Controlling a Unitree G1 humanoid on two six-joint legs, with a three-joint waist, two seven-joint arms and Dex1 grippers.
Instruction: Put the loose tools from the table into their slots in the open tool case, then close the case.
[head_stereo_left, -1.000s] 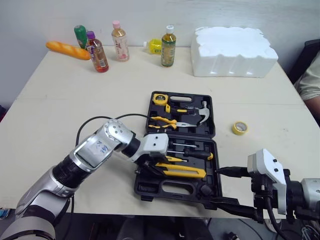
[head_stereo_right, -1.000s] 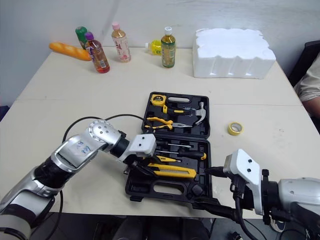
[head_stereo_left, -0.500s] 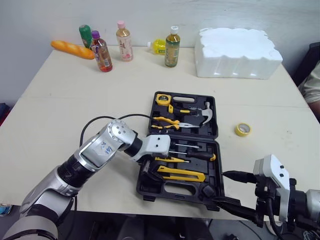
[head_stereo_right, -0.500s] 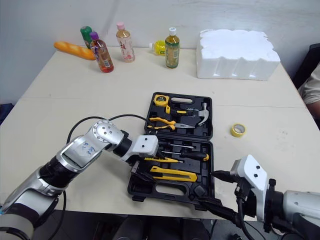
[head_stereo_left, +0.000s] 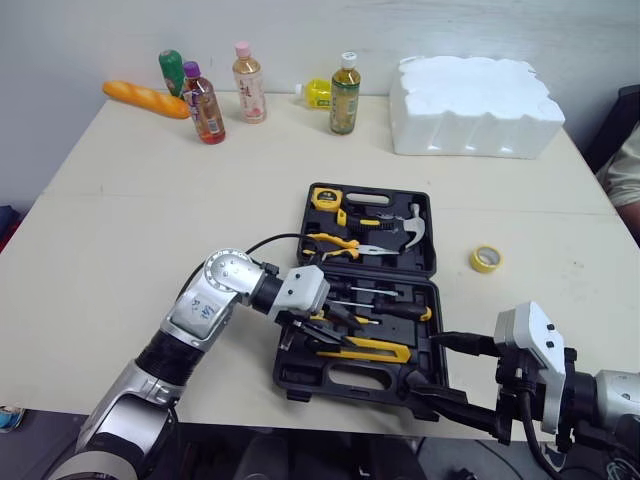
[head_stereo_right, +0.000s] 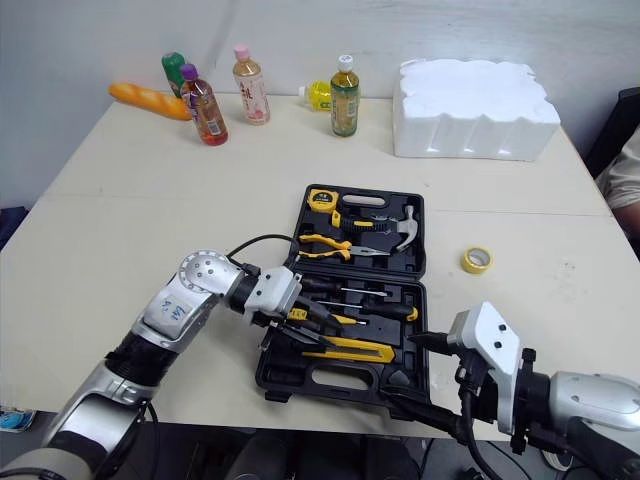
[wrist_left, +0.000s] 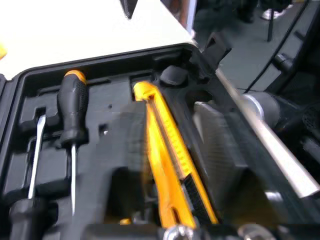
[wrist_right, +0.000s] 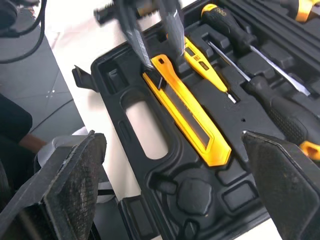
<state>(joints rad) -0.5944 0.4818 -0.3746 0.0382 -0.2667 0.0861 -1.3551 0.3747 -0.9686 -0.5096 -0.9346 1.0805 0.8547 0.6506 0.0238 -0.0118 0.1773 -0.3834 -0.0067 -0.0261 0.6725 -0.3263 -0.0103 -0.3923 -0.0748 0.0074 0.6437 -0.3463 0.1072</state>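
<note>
Over the last second my left pincer (head_stereo_left: 325, 325) has lifted a little and turned, still over the near half of the tool case (head_stereo_left: 300, 372). Its fingers are apart and stand astride the left end of the yellow utility knife (head_stereo_left: 365, 347). The knife has not shifted and lies flat along its slot, so I judge it seated, with only a press or a release left there. My right pincer (head_stereo_left: 428, 368) has kept its place at the case's 5 o'clock corner, fingers spread wide and holding nothing.

Counted in the case:
- **Near half:** one utility knife, two black-handled screwdrivers (head_stereo_left: 395, 310) and one small yellow tester pen (wrist_right: 197, 57).
- **Far half:** one hammer (head_stereo_left: 405, 225), one tape measure (head_stereo_left: 321, 197) and, as far as I can tell, one pair of yellow-handled pliers (head_stereo_left: 335, 243).

Loose on the table (head_stereo_left: 120, 220), one yellow tape roll (head_stereo_left: 483, 258) lies at 3 o'clock from the case, well apart from it. It looks like the only piece not yet put away, though I cannot see a slot for it. After that, the case still has to be closed.

At the far edge, five bottles (head_stereo_left: 345, 95) and one baguette (head_stereo_left: 145, 98) sit from 11 to 12 o'clock. One foam block (head_stereo_left: 475, 100) sits at 1 o'clock.
</note>
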